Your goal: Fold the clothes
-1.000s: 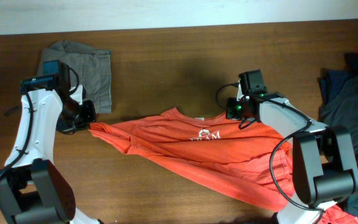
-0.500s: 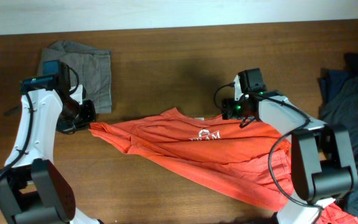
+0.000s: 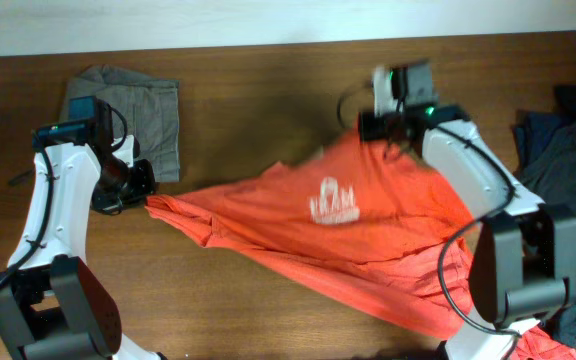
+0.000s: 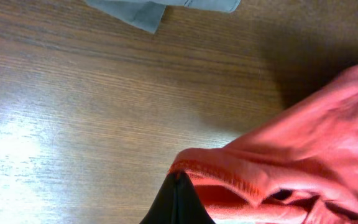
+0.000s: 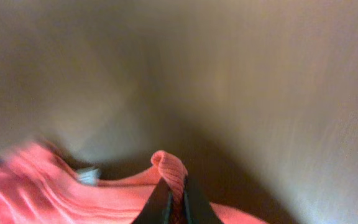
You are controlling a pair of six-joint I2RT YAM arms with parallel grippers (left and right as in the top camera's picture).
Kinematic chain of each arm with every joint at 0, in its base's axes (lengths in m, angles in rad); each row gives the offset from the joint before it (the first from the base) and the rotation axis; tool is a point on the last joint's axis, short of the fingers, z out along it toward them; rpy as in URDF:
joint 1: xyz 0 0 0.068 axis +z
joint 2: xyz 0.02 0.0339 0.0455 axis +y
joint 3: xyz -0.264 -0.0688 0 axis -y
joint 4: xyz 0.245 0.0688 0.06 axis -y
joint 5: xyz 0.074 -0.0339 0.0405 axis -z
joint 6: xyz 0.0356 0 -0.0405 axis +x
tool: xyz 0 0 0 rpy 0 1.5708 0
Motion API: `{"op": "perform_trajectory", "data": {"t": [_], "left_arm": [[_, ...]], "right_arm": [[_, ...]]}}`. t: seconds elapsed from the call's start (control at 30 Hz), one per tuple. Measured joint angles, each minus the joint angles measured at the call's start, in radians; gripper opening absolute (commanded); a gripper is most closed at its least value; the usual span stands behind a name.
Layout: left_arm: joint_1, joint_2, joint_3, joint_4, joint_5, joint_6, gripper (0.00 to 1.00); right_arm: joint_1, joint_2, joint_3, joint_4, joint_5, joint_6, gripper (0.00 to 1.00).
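The clothes lie on a brown table. An orange-red T-shirt [image 3: 368,240] with white chest lettering [image 3: 333,205] is stretched between both arms. My left gripper [image 3: 146,196] is shut on its left tip, well above the table. In the left wrist view the black fingers [image 4: 178,186] pinch the stitched hem [image 4: 229,180]. My right gripper [image 3: 366,128] holds the neck edge raised toward the far side. Its jaws [image 5: 174,190] are shut on a fold of ribbed collar [image 5: 169,165], with a white label [image 5: 87,176] to the left.
A folded grey-brown garment [image 3: 133,110] lies at the back left, close behind my left arm; its corner [image 4: 154,12] shows in the left wrist view. A heap of dark blue-grey garments [image 3: 563,150] fills the right edge. Bare wood [image 3: 258,90] lies between the arms.
My right gripper rose and moved toward the far edge, dragging the shirt's chest and lettering up with it. The left arm stayed put.
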Motion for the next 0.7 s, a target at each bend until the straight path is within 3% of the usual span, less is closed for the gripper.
{"op": "perform_trajectory", "data": {"t": [0.17,0.33,0.43,0.53,0.6,0.7], "left_arm": [[0.0,0.0,0.0,0.001,0.004,0.0,0.01],[0.001,0.0,0.0,0.002,0.004,0.0,0.01],[0.001,0.0,0.0,0.004,0.003,0.0,0.01],[0.001,0.0,0.0,0.004,0.004,0.0,0.07],[0.001,0.0,0.0,0.004,0.003,0.0,0.15],[0.001,0.0,0.0,0.006,0.003,-0.003,0.37]], "right_arm": [[0.001,-0.03,0.097,0.458,-0.116,0.042,0.16],[0.015,0.031,0.102,0.708,-0.161,0.153,0.17],[0.026,0.101,0.103,0.712,-0.173,0.2,0.18],[0.027,0.172,0.103,0.599,-0.183,0.225,0.2],[0.023,0.19,0.098,0.464,-0.183,0.235,0.27],[0.012,0.192,0.1,0.307,-0.182,0.236,0.32]]}}
